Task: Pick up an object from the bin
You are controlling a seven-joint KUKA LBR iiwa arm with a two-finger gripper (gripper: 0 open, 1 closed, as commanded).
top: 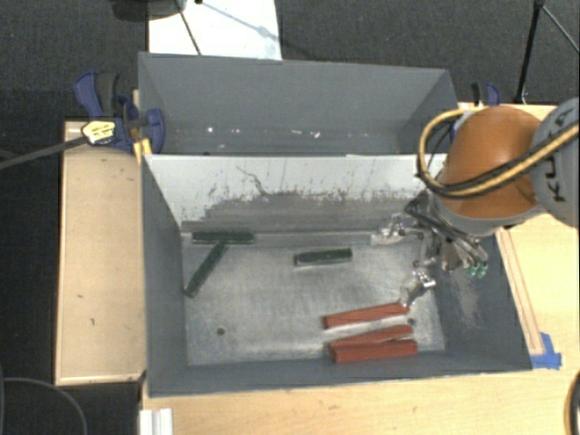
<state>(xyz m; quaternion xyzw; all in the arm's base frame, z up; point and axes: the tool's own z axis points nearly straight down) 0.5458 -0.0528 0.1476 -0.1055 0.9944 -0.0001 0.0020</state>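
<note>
Red-brown bar (366, 316), long, flat and matt, lies on the floor of the bin (290, 198) toward its front right corner. It slants a little, so that its right end sits higher in the view than its left. The pincer (414, 294) hangs right at that right end, its bright metal tip down close to the bar. Whether it touches the bar, and whether it is released or clenched, cannot be told from this angle. Above it the arm's wrist carries a rounded orange cover (485, 166) with a smooth sheen, and dark cables loop over that cover.

Two more red-brown bars (373, 351), of much the same slim shape, lie just in front of the first and nearly parallel to it. A pale thin strip (358, 336) runs between them and the first; it may be a separate thing or a lit edge.

The bin is grey sheet metal with sloping walls. Its back wall is scuffed and streaked dark along the lower part, and its floor is dull and faintly speckled. Well apart from the three red-brown bars lie three dark green bars. A short one (322, 257) lies near the middle of the floor. A level one (222, 237) lies at the foot of the back wall on the left. A slanted one (204, 270) runs down from it toward the left wall.
</note>
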